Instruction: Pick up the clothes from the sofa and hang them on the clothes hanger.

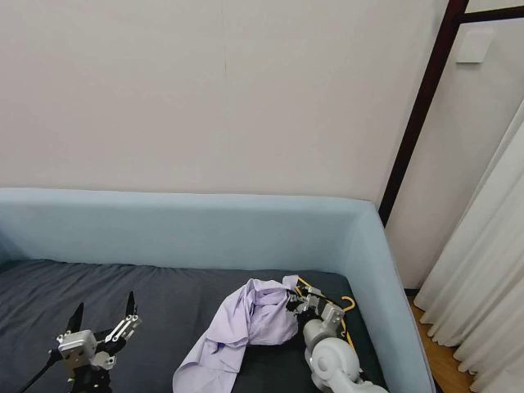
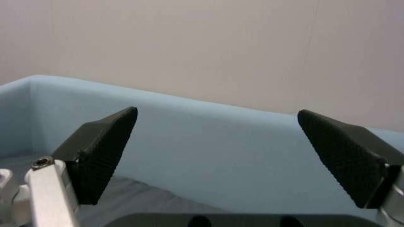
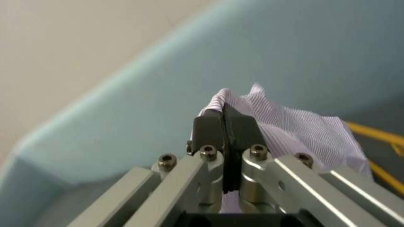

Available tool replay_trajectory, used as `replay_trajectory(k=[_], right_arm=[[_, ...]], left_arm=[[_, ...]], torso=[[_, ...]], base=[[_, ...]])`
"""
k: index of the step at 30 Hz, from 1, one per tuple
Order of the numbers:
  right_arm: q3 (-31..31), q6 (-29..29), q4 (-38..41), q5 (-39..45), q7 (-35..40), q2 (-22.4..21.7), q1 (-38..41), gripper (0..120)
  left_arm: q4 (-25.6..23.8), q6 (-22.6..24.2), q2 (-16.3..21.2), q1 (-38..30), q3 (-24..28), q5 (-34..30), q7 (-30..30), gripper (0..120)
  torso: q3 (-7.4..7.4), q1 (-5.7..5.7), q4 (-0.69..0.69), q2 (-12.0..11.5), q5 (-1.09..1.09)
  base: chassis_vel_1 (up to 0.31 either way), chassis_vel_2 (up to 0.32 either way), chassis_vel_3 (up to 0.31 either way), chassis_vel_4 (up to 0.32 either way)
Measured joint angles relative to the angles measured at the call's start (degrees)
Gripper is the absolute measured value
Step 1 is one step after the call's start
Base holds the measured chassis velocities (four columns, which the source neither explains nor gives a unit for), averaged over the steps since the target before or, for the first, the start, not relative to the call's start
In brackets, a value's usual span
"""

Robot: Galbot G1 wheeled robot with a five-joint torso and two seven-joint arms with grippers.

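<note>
A lilac striped shirt (image 1: 246, 327) lies bunched on the dark sofa seat (image 1: 164, 299), trailing toward the front. My right gripper (image 1: 293, 300) is shut on the shirt's upper edge, lifting a fold of the shirt (image 3: 284, 125); in the right wrist view the fingers (image 3: 222, 130) are pressed together on the fabric. A yellow clothes hanger (image 1: 348, 315) lies on the seat just right of the shirt, partly under my right arm, and the hanger (image 3: 379, 137) shows beside the cloth. My left gripper (image 1: 102, 315) hovers open over the seat at the left, its pads (image 2: 104, 151) wide apart with nothing between.
The sofa has a light blue backrest (image 1: 180, 229) and a blue right armrest (image 1: 381, 286). A plain wall rises behind it. A dark door frame (image 1: 417, 115) and white curtains (image 1: 483, 286) stand to the right.
</note>
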Motion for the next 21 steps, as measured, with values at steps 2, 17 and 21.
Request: replay_trajectory(k=[2, 17, 21], right_arm=[[0.7, 2.4, 3.4, 2.1, -3.2, -2.8, 0.2, 0], [8.0, 4.9, 14.1, 12.7, -5.4, -15.8, 10.4, 0], [10.2, 4.9, 15.1, 13.7, -5.5, -17.9, 12.8, 0]], left_arm=[[-0.4, -0.1, -0.3, 0.0, 0.4, 0.1, 0.0, 100], [-2.1, -0.5, -0.8, 0.4, 0.9, 0.1, 0.0, 100], [-2.1, -0.5, -0.8, 0.3, 1.2, 0.1, 0.0, 100]], torso=[[0.00, 0.00, 0.00, 0.0, 0.01], [0.00, 0.00, 0.01, 0.0, 0.00], [0.00, 0.00, 0.00, 0.0, 0.01]], base=[[0.000, 0.000, 0.000, 0.000], [0.000, 0.000, 0.000, 0.000], [0.000, 0.000, 0.000, 0.000]])
